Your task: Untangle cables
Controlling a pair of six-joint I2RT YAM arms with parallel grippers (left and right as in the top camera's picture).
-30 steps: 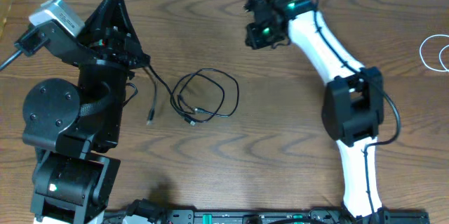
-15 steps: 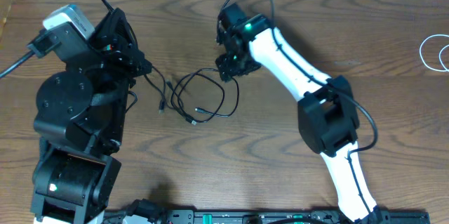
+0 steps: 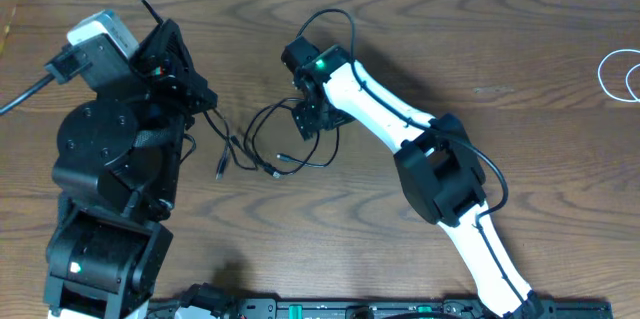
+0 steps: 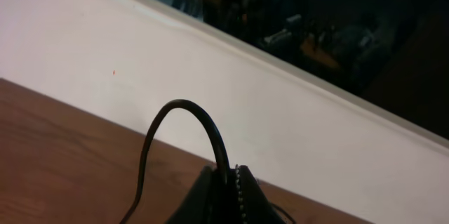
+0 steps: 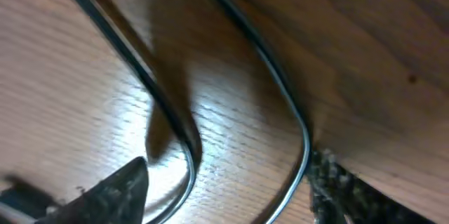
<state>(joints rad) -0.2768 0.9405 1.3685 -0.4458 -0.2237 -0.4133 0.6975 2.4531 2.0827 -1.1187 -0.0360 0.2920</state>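
Observation:
The black cable (image 3: pixel 322 149) lies in a loose coil at the table's middle, with one end (image 3: pixel 222 165) trailing left. My left gripper (image 3: pixel 205 99) is shut on a strand of that cable, which arches up out of the jaws (image 4: pixel 184 104); the gripper's tips (image 4: pixel 231 172) pinch it. Low over the coil's upper side stands my right gripper (image 3: pixel 305 122), open. In its wrist view two black strands (image 5: pixel 168 122) run between the spread fingers (image 5: pixel 112 192), the right one touching the right finger. The white cable (image 3: pixel 620 72) lies apart at the far right edge.
The black left arm fills the left side. The white right arm (image 3: pixel 400 124) reaches diagonally across the centre. A light wall (image 4: pixel 105 48) borders the table's back edge. Wood table (image 3: pixel 540 19) shows between the arms and the white cable.
The right arm swung from the back of the table left and down onto the coil, and its jaws opened. The left gripper stayed shut; the cable's trailing end shifted slightly.

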